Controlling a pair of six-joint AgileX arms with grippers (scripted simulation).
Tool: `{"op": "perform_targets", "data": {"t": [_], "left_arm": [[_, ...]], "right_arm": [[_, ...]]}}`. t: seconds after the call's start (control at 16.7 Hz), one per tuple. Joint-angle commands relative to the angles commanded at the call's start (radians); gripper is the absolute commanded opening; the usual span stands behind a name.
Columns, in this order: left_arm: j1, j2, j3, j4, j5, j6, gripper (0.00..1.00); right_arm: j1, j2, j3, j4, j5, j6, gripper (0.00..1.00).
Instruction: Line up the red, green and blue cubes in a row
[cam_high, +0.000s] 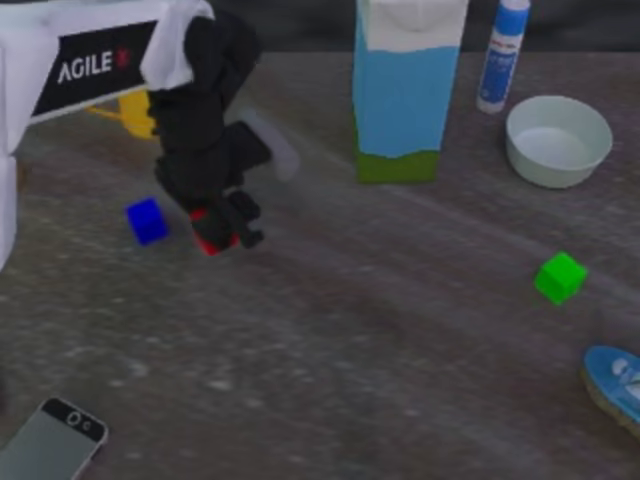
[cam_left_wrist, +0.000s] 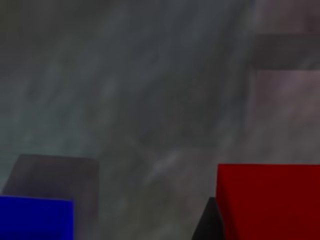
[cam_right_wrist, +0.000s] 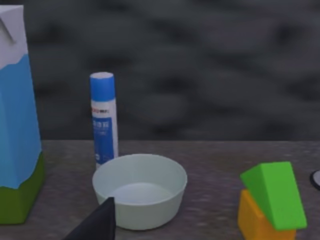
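Observation:
My left gripper is low over the table at the left, shut on the red cube, which shows mostly under the dark fingers. In the left wrist view one fingertip lies flush against the red cube. The blue cube sits on the table just left of it, apart from it, and also shows in the left wrist view. The green cube lies alone far to the right. My right gripper is outside the top view, open and holding nothing.
At the back stand a tall blue, white and green carton, a glue stick and a white bowl. A yellow watering can peeks from behind the left arm. A phone lies front left, a blue shoe front right.

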Motion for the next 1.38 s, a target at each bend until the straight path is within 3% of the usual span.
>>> {"op": "perform_targets", "data": {"t": [0.48,1.08,1.38], "left_arm": [[-0.01,-0.032,0.02,-0.046,0.0,0.016,0.0],[-0.182,-0.257,-0.254,0.003,0.001,0.342,0.0],[-0.201,-0.282,-0.282,0.009,0.001,0.376,0.0]], "right_arm": [[0.0,0.0,0.0,0.0,0.0,0.0,1.0],[0.0,0.0,0.0,0.0,0.0,0.0,1.0],[0.0,0.0,0.0,0.0,0.0,0.0,1.0]]}}
